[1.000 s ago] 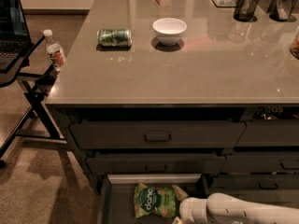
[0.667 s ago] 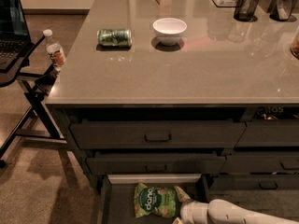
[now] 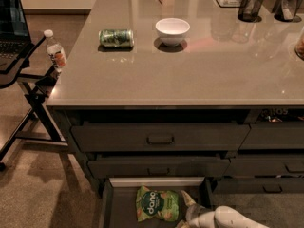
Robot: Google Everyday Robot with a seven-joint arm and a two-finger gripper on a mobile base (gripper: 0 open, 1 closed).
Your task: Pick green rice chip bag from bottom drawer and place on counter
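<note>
The green rice chip bag lies flat in the open bottom drawer, label up, near the middle of the drawer's width. My gripper is at the end of the white arm that comes in from the lower right. It is inside the drawer, right beside the bag's right edge. It looks open and holds nothing, with one finger pointing up and left by the bag's upper right corner. The counter spreads above the drawers.
On the counter are a green drink can lying on its side, a white bowl and dark cups at the back right. Two handled drawers sit above the open one. A stand with a water bottle is at the left.
The arm has sunk a little lower in the picture and the gripper has moved slightly right, away from the bag's right edge. The bag has not moved.
</note>
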